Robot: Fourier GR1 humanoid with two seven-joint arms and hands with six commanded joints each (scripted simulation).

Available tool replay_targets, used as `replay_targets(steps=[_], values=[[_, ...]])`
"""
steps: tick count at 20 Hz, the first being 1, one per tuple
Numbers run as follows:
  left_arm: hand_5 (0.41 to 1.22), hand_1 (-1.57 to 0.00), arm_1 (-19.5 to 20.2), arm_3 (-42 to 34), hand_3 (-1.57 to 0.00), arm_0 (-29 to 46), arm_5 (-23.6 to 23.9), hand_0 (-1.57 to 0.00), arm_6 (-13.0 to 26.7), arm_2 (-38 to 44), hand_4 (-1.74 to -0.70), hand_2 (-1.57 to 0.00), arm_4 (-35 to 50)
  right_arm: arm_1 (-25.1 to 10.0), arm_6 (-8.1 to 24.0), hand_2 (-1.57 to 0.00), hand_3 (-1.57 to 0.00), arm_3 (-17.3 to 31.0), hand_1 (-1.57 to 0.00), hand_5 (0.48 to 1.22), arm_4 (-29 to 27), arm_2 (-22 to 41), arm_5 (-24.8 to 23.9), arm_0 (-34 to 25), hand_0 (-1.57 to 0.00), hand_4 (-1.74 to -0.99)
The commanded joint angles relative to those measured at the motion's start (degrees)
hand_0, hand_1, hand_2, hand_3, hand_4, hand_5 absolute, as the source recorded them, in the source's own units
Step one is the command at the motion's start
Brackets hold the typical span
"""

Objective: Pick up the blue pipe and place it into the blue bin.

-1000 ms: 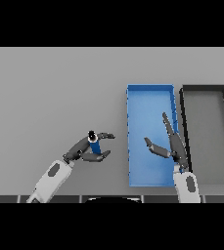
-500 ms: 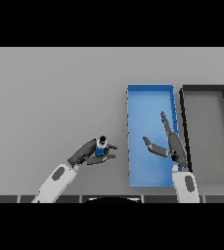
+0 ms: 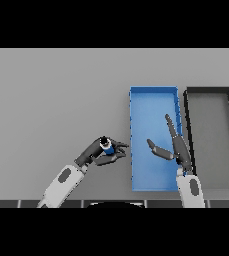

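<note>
Left hand curled round the small blue pipe, mostly hidden; right hand spread open above the rectangular blue bin.

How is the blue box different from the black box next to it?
The blue bin is bright blue, while the black bin has dark walls and a grey floor. The blue bin sits nearer the middle of the table; the black bin lies beside it at the right edge. The right robot hand shows over the blue bin; nothing shows over the black bin. Both are long open rectangles, side by side, with nothing lying inside.
</note>
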Motion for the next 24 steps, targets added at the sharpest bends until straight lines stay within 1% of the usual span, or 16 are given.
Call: replay_targets(steps=[1,4,6,7,10,12,13,14,15,16,17,19,20,21,22,24], values=[[1.216,-1.56,0.3,-1.4,-1.56,-0.5,-0.1,-1.55,0.9,0.4,-1.47,-1.56,0.2,-0.2,-0.5,0.0,0.0,-0.4,0.0,0.559,-0.4,-0.2,0.3,0.1,0.0,-1.135],[1.218,-1.56,0.0,-3.3,-1.56,-2.1,-1.3,-1.56,4.1,0.5,-1.47,-1.57,0.2,-0.4,-1.0,0.0,0.0,-0.9,0.0,0.567,0.0,0.2,0.5,1.3,0.0,-1.126],[1.219,-1.57,-0.1,-4.6,-1.57,-1.6,-1.9,-1.57,5.7,0.5,-1.47,-1.57,0.3,-0.6,-0.8,0.0,0.0,-0.1,0.0,0.571,0.1,-0.3,0.2,0.7,0.0,-1.123],[1.22,-1.57,-0.2,-4.6,-1.57,-1.5,-2.4,-1.57,5.4,0.5,-1.47,-1.57,0.2,-0.9,-0.6,0.0,0.0,-0.3,0.0,0.574,-0.2,-0.5,0.4,0.7,0.0,-1.124],[1.22,-1.57,-0.8,-4.6,-1.57,-1.7,-3.0,-1.57,7.3,0.7,-1.47,-1.57,-0.3,-0.4,-0.7,0.0,0.0,-3.4,0.0,0.578,1.4,0.1,-1.3,3.2,0.0,-1.122],[1.22,-1.57,-0.5,-5.1,-1.57,-1.6,-3.7,-1.57,6.9,1.3,-1.47,-1.57,-0.3,0.1,0.0,0.0,0.0,-6.2,0.0,0.578,3.5,0.8,-3.1,5.7,0.0,-1.123],[1.22,-1.57,-0.7,-4.8,-1.57,-1.3,-4.0,-1.57,6.7,1.4,-1.47,-1.57,-0.2,0.8,0.1,0.0,0.0,-7.7,0.0,0.578,4.8,1.6,-4.1,7.4,0.0,-1.133],[1.22,-1.57,-1.1,-5.1,-1.57,-1.3,-4.1,-1.57,7.1,1.4,-1.47,-1.57,-0.3,1.0,1.1,0.0,0.0,-8.7,0.0,0.578,5.6,1.7,-4.7,8.1,0.0,-1.157],[1.22,-1.57,-1.0,-4.6,-1.57,-1.3,-4.2,-1.57,6.5,1.9,-1.47,-1.57,-0.6,1.5,2.2,0.0,0.0,-9.0,0.0,0.578,6.0,1.9,-5.2,7.8,0.0,-1.185],[1.22,-1.57,-1.4,-4.4,-1.57,-1.4,-4.2,-1.57,6.8,1.7,-1.47,-1.57,-1.3,1.8,2.1,0.0,0.0,-9.8,0.0,0.577,6.8,2.3,-5.7,8.6,0.0,-1.191],[1.221,-1.57,-1.6,-4.5,-1.57,-0.7,-4.7,-1.57,6.1,1.3,-1.47,-1.57,-1.6,1.3,2.1,0.0,0.0,-10.1,-0.01,0.572,5.2,1.3,-5.1,8.4,0.0,-1.194],[1.221,-1.57,-1.5,-3.7,-1.57,-1.4,-5.1,-1.57,5.6,2.2,-1.47,-1.57,-2.2,1.6,-1.5,-0.03,0.0,-12.4,-0.02,0.571,0.6,0.8,-3.0,7.9,0.0,-1.166],[1.221,-1.57,-1.4,-4.1,-1.57,-1.1,-5.4,-1.57,5.6,2.3,-1.47,-1.57,-2.3,1.2,-2.6,-0.03,0.0,-13.6,-0.02,0.579,-2.5,0.3,-1.2,7.5,0.0,-1.172],[1.221,-1.57,-1.3,-4.2,-1.57,-0.4,-5.6,-1.57,5.1,2.3,-1.47,-1.57,-2.5,0.0,-3.9,-0.03,0.0,-15.1,-0.01,0.592,-4.2,0.3,0.7,7.3,0.0,-1.175],[1.221,-1.57,-1.2,-4.7,-1.57,-0.6,-6.0,-1.57,5.5,2.5,-1.47,-1.57,-2.5,-0.8,-3.5,-0.02,0.0,-16.9,-0.01,0.597,-5.7,0.3,2.1,6.4,0.0,-1.169],[1.221,-1.57,-1.5,-5.3,-1.57,-0.2,-5.8,-1.57,6.5,2.5,-1.47,-1.57,-3.3,-4.2,0.9,-0.01,0.0,-21.7,-0.01,0.589,-8.2,1.1,5.7,4.4,0.0,-1.165]])
